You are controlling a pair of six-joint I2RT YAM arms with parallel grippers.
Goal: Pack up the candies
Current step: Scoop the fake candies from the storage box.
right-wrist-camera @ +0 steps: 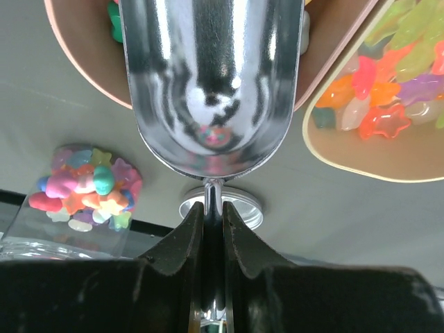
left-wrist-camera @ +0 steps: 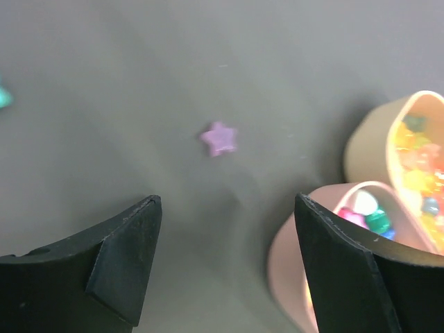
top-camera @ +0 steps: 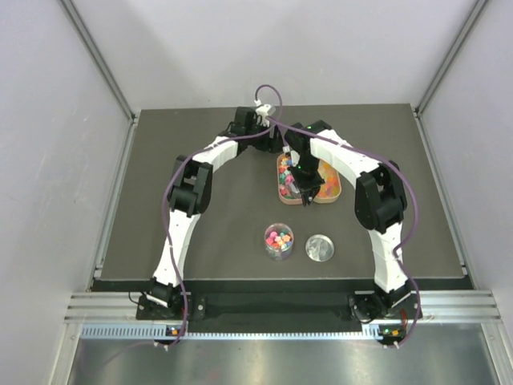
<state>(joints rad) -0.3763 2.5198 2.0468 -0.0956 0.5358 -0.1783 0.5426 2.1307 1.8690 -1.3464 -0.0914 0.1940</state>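
The candies are small bright sweets, some star-shaped. Many fill a clear jar (top-camera: 278, 241), also in the right wrist view (right-wrist-camera: 87, 187). More lie in a pink bowl (top-camera: 282, 178) and a beige bowl (top-camera: 330, 183). My right gripper (right-wrist-camera: 213, 208) is shut on the handle of the metal scoop (right-wrist-camera: 211, 83), held above the pink bowl's edge (right-wrist-camera: 76, 55). A pinkish spot shows in the scoop; I cannot tell whether it is a candy or a reflection. My left gripper (left-wrist-camera: 227, 201) is open and empty just left of the bowls, over a loose purple star candy (left-wrist-camera: 220, 138).
The jar's metal lid (top-camera: 320, 248) lies on the dark mat right of the jar, and shows behind the scoop handle (right-wrist-camera: 244, 208). A teal candy (left-wrist-camera: 3, 97) lies loose on the mat. Both arms arch over the table's middle (top-camera: 240, 216).
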